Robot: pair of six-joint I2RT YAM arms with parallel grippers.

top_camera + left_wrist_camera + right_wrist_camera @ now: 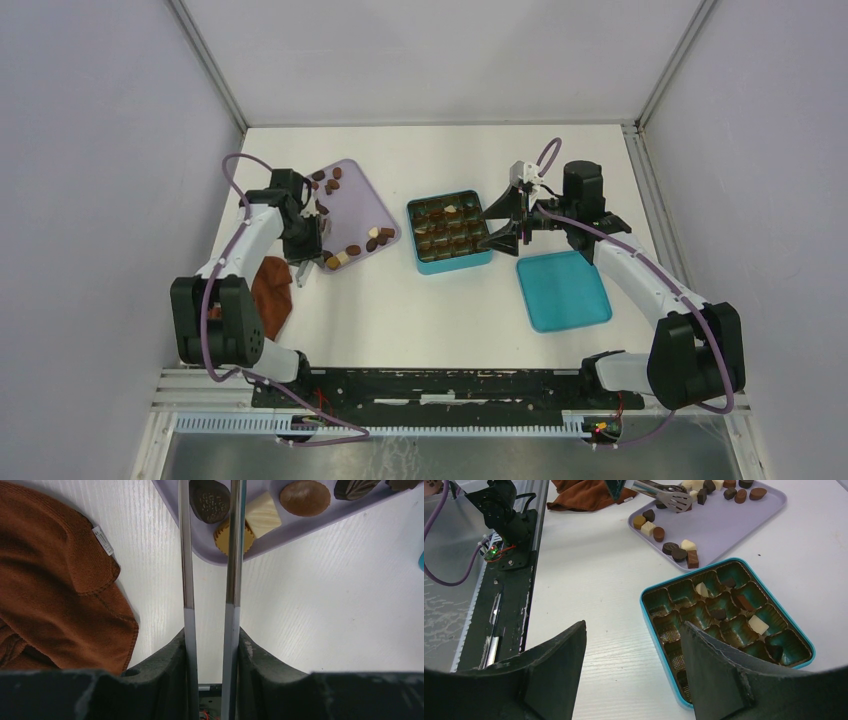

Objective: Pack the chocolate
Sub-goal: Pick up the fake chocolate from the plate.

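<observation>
White tabletop (400, 310). Left gripper (210, 645) clamped on tongs (187, 580), blades narrow astride dark chocolate (209, 500), near corner of lilac tray (280, 535), 10 o'clock; pinch unconfirmed. Risk: off-centre squeeze flicking it out. Right gripper (505, 222) spread, 3 o'clock of teal box (455, 266).

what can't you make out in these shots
- Tips of the tongs: left wrist view, cut off by the top edge, so whether they pinch any chocolate is unclear.
- Near cells of the teal box: right wrist view, hidden behind a finger of the right gripper.
- Print on the cloth tag: left wrist view, too small to read.
- Pieces in the box: top view, too small to count.
</observation>
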